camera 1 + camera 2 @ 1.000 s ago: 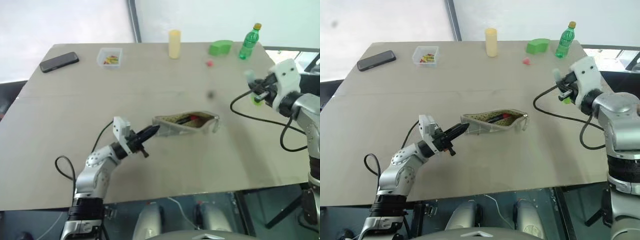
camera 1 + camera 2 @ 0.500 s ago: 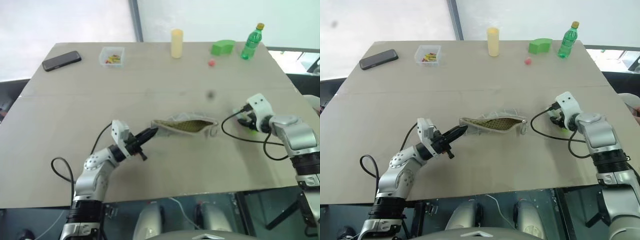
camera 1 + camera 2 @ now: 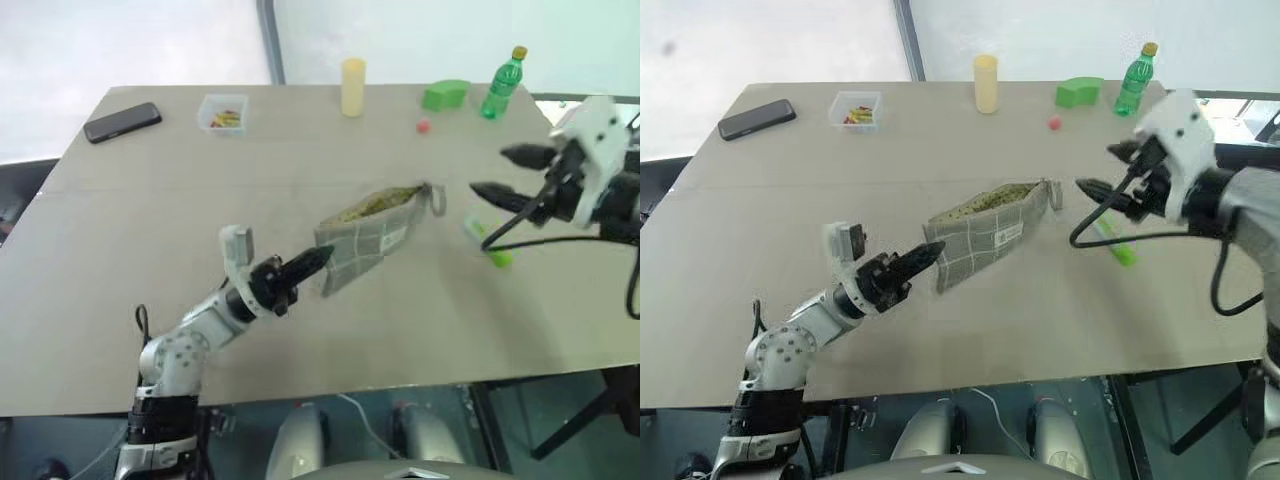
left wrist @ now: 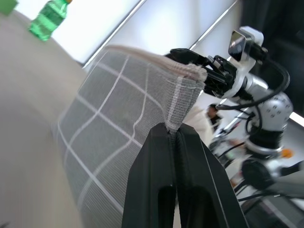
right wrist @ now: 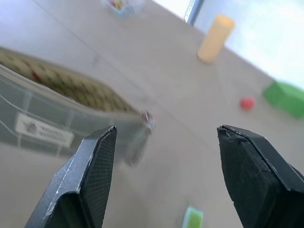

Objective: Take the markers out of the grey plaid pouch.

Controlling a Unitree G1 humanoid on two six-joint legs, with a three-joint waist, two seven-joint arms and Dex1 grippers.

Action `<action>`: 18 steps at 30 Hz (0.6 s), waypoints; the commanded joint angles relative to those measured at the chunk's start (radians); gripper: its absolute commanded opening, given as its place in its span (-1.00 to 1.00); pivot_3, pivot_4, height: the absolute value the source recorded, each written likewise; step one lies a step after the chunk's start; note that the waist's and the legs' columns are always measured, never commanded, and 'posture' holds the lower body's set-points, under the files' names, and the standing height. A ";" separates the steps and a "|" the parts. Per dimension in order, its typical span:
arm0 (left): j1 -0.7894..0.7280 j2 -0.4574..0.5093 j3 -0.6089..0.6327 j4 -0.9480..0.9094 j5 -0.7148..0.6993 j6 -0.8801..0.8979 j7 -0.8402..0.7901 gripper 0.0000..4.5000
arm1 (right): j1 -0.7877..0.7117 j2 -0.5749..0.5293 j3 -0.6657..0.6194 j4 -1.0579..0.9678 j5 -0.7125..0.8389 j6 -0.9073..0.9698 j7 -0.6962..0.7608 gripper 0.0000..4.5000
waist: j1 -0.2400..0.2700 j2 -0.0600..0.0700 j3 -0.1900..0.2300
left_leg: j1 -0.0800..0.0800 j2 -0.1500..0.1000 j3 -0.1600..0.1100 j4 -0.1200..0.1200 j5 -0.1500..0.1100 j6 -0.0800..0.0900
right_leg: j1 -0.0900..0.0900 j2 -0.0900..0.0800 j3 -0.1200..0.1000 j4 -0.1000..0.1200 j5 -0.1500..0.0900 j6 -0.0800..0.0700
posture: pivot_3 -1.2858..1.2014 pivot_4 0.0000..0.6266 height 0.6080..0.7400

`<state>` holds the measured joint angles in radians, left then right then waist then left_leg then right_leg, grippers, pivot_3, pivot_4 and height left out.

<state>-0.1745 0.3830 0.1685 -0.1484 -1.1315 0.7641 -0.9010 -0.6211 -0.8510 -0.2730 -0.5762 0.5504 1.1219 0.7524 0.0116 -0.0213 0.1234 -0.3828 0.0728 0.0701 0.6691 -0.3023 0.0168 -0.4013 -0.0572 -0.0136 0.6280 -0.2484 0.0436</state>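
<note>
The left end effector pinches a corner of the grey plaid pouch, now tilted up off the tabletop rather than lying flat. The right end effector, fingers spread, has risen above the lime-green marker lying on the tabletop.

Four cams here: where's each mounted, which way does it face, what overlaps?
Left eye, head: down over table; both arms, left gripper pinching grey plaid pouch.
Right eye, head: same scene; open right gripper above lime marker.
Left wrist: along its shut fingers at pouch fabric; right arm behind.
Right wrist: between its open fingers over pouch, yellow cylinder.
Shared: pouch in all four.
</note>
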 commanded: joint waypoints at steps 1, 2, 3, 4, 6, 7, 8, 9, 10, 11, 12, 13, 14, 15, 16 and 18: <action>0.002 0.039 -0.004 -0.019 0.000 0.037 -0.026 -1.00 | -0.063 0.007 -0.041 -0.076 0.141 0.111 -0.014 0.51 | -0.001 0.000 0.000 | 0.000 0.000 0.000 0.000 0.000 0.000 | 0.000 0.000 0.000 0.000 0.000 0.000 | 0.03 -0.52 1.00; 0.012 0.046 -0.027 -0.001 0.064 -0.003 -0.045 -1.00 | -0.072 0.024 -0.021 -0.087 0.164 0.126 -0.024 0.51 | -0.002 0.000 0.000 | 0.000 0.000 0.000 0.000 0.000 0.000 | 0.000 0.000 0.000 0.000 0.000 0.000 | 0.03 -0.52 1.00; 0.021 0.049 -0.045 0.022 0.120 -0.043 -0.056 -1.00 | -0.072 0.038 0.011 -0.096 0.176 0.131 -0.034 0.51 | -0.002 0.000 0.000 | 0.000 0.000 0.001 0.000 0.000 -0.001 | 0.000 0.000 0.000 0.000 0.000 0.000 | 0.03 -0.52 1.00; 0.028 0.051 -0.062 0.041 0.173 -0.087 -0.068 -1.00 | -0.065 0.043 0.051 -0.102 0.175 0.127 -0.041 0.51 | -0.001 0.000 0.000 | 0.000 0.000 0.001 0.000 0.002 -0.004 | 0.000 0.000 0.000 -0.001 0.000 0.000 | 0.03 -0.52 1.00; 0.051 0.061 -0.100 0.051 0.264 -0.164 -0.114 -1.00 | -0.045 0.063 0.164 -0.101 0.147 0.099 -0.057 0.51 | 0.000 0.000 0.000 | 0.000 0.000 0.001 0.000 0.002 -0.004 | 0.000 0.000 0.001 -0.001 0.000 0.000 | 0.03 -0.52 1.00; 0.059 0.057 -0.106 0.052 0.285 -0.186 -0.124 -1.00 | -0.042 0.082 0.205 -0.091 0.141 0.087 -0.065 0.51 | 0.000 -0.001 0.000 | -0.001 -0.001 0.002 0.000 0.002 -0.004 | -0.001 0.000 0.001 -0.001 0.000 0.000 | 0.03 -0.52 1.00; 0.064 0.052 -0.107 0.052 0.293 -0.195 -0.127 -1.00 | -0.041 0.095 0.236 -0.081 0.135 0.077 -0.071 0.51 | 0.000 -0.001 0.000 | -0.001 -0.001 0.002 0.000 0.002 -0.004 | -0.001 0.000 0.001 -0.001 0.000 0.000 | 0.03 -0.52 1.00; 0.071 0.049 -0.109 0.049 0.307 -0.211 -0.130 -1.00 | -0.041 0.098 0.278 -0.067 0.117 0.058 -0.069 0.51 | 0.002 0.000 0.000 | -0.001 -0.001 0.001 0.000 0.002 -0.004 | -0.001 0.000 0.001 -0.001 0.000 0.000 | 0.03 -0.52 1.00; 0.078 0.047 -0.112 0.045 0.319 -0.225 -0.135 -1.00 | -0.040 0.096 0.309 -0.055 0.102 0.042 -0.064 0.51 | 0.003 0.000 0.000 | -0.001 -0.001 0.001 0.000 0.002 -0.004 | -0.001 0.000 0.000 -0.001 0.000 0.000 | 0.03 -0.52 1.00; 0.083 0.045 -0.113 0.042 0.327 -0.233 -0.138 -1.00 | -0.040 0.094 0.333 -0.044 0.091 0.027 -0.059 0.51 | 0.003 0.000 0.000 | -0.001 -0.001 0.001 0.000 0.002 -0.004 | -0.001 0.000 0.000 -0.001 0.000 0.000 | 0.03 -0.52 1.00; 0.089 0.041 -0.110 0.039 0.329 -0.236 -0.133 -1.00 | -0.040 0.092 0.354 -0.030 0.079 0.015 -0.056 0.35 | 0.002 0.000 0.000 | -0.001 -0.001 0.001 0.000 0.002 -0.004 | -0.001 0.000 0.000 -0.001 0.000 0.000 | 0.03 -0.52 1.00; 0.093 0.037 -0.107 0.035 0.332 -0.239 -0.128 -1.00 | -0.041 0.085 0.374 -0.019 0.067 0.003 -0.052 0.27 | 0.002 0.000 0.000 | -0.001 -0.001 0.001 0.000 0.002 -0.004 | -0.001 0.000 0.000 -0.001 0.000 0.000 | 0.03 -0.52 1.00; 0.099 0.034 -0.105 0.029 0.333 -0.241 -0.124 -1.00 | -0.040 0.071 0.396 -0.013 0.053 -0.011 -0.041 0.10 | 0.001 0.000 0.000 | -0.001 -0.001 0.001 0.000 0.002 -0.004 | -0.001 0.000 0.001 -0.001 0.000 0.000 | 0.03 -0.52 1.00; 0.103 0.032 -0.103 0.023 0.335 -0.244 -0.119 -1.00 | -0.038 0.060 0.412 -0.012 0.047 -0.022 -0.028 -0.07 | 0.001 0.000 0.000 | -0.001 -0.001 0.001 0.000 0.002 -0.004 | -0.001 0.000 0.001 -0.001 0.000 0.000 | 0.03 -0.52 1.00; 0.106 0.029 -0.100 0.019 0.335 -0.245 -0.114 -1.00 | -0.036 0.052 0.420 -0.013 0.047 -0.030 -0.015 -0.29 | 0.001 0.000 0.000 | -0.001 0.000 0.001 0.000 0.002 -0.004 | -0.001 0.000 0.001 -0.001 0.000 0.000 | 0.03 -0.52 1.00; 0.112 0.027 -0.097 0.012 0.341 -0.254 -0.107 -1.00 | -0.032 0.051 0.418 -0.018 0.064 -0.029 0.001 -0.29 | 0.001 0.000 0.000 | -0.001 0.000 0.001 0.000 0.002 -0.004 | -0.001 0.000 0.000 -0.001 0.000 0.000 | 0.03 -0.52 1.00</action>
<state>-0.0720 0.4115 0.0591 -0.1033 -0.7999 0.5290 -1.0156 -0.6485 -0.7895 0.1565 -0.5708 0.6034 1.1176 0.7343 0.0130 -0.0216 0.1231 -0.3840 0.0726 0.0709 0.6689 -0.3004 0.0134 -0.4023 -0.0571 -0.0134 0.6269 -0.2485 0.0434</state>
